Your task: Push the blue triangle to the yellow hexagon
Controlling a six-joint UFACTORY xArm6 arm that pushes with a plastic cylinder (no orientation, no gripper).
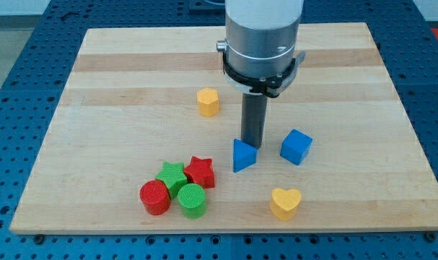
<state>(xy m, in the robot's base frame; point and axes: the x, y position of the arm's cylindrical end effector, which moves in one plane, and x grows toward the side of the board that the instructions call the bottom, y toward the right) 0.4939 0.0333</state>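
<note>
The blue triangle (pixel 243 155) sits mid-tabletop (pixel 117 79), with my tip (pixel 253 146) touching its back at about 1 o'clock. There's no claw here, only a rod, so nothing is held. The yellow hexagon (pixel 208 102) lies at 11 o'clock, so I'd bring the tip round to 5 o'clock first. The path looks clear; the blue cube (pixel 296 146) at 3 o'clock is well aside, edges far.

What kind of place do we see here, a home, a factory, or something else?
Most likely a robotics lab. A wooden board lies on a blue perforated workbench, small coloured test blocks such as the blue triangle sit on it, and my tip stands just behind that triangle.
</note>
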